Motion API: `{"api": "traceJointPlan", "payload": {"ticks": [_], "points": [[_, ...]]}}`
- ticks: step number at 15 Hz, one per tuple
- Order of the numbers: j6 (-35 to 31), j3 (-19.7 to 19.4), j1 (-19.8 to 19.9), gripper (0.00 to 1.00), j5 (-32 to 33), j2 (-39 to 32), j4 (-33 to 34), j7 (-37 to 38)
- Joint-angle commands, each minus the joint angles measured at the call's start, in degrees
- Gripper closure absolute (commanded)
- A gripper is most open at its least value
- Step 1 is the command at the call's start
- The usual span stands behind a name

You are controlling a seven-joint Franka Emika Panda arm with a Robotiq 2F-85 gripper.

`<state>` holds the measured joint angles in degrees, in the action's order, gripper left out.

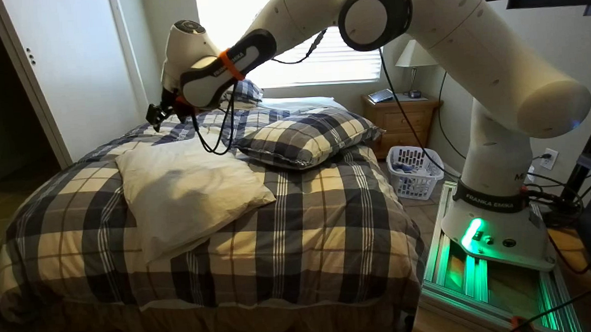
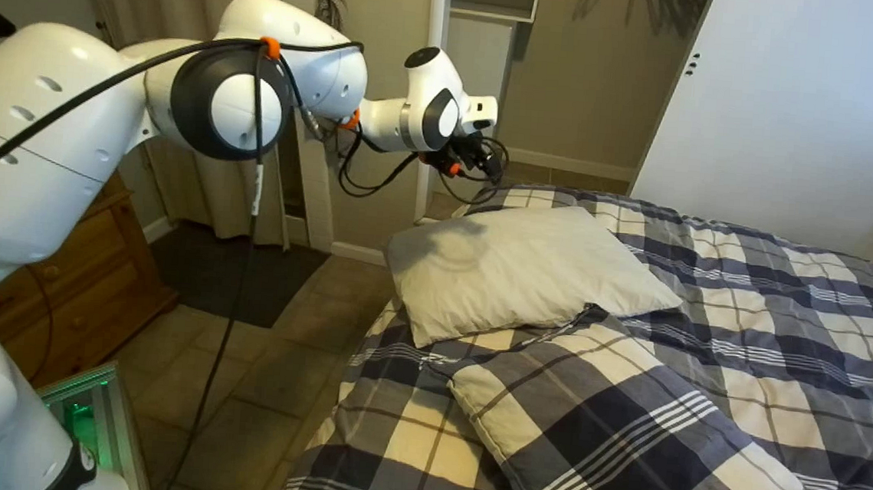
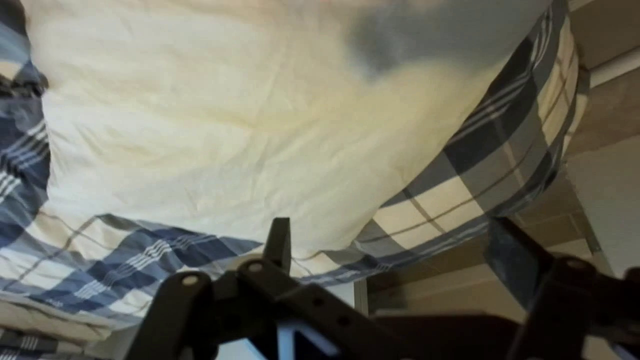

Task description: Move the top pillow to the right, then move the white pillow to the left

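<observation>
- My gripper (image 3: 392, 250) has its jaws wide apart; past them the wrist view gives me white cloth, plaid cloth and a strip of floor.
- In an exterior view the gripper hangs over the far left of the bed (image 1: 318, 225), pointing left and slightly down.
- Black cables (image 1: 220, 153) loop below my wrist and cut across the white pillow's far edge from that view.
- My arm (image 1: 308, 10) arches high across the bed from its base (image 1: 498, 232), which stands off the bed's right side.
- The white pillow (image 1: 192, 190) lies flattish and wrinkled on the near left of the bed, a shadow over it.
- The top pillow (image 1: 309, 138), plump and plaid, lies farther and to the right, just beside it; whether they touch I cannot tell.
- A second plaid pillow (image 1: 246, 91) shows at the far end, partly blocked by my wrist.
- Far right, a nightstand (image 1: 390, 119) carries a lamp (image 1: 415, 56); nearer, a laundry basket (image 1: 411, 183) stands on the floor, with a hanging cable crossing in front of both pieces.
- Left of the bed is a white door (image 1: 71, 61).
</observation>
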<state>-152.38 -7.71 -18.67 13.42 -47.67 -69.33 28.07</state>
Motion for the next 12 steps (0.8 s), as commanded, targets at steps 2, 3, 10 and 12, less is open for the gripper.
{"api": "traceJointPlan", "payload": {"ticks": [2,3,10,12], "points": [[10.5,0.5,-2.5,0.0,-3.2,9.6,-11.8,3.1],[13.7,-0.1,-3.3,0.0,-2.8,10.8,-12.8,5.3],[30.5,-0.8,-5.4,0.0,1.9,19.2,-18.8,25.2],[33.9,-0.3,-5.5,0.0,4.9,21.5,-20.3,30.8]]}}
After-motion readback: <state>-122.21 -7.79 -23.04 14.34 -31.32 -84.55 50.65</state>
